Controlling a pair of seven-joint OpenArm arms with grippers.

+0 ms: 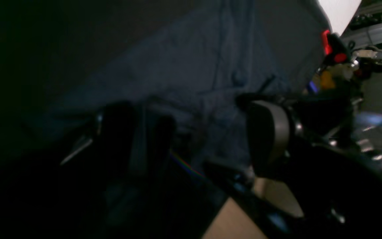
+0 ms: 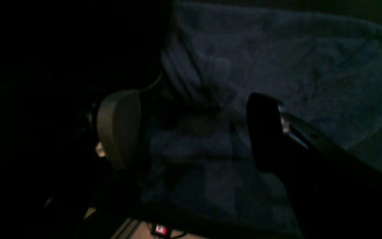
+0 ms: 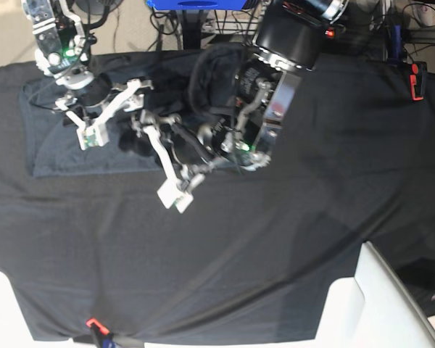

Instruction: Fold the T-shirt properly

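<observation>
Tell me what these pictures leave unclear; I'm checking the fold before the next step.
- T-shirt right part, base view: hidden behind both arms.
- Fold edges, wrist views: too dark and blurred.
- Left gripper, left wrist view: one finger lost in shadow.
- Right gripper: open, nothing held.

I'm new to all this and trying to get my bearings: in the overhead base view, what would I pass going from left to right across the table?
T-shirt → right end effector → left end effector → red clip at the far edge of the black table covering.
</observation>
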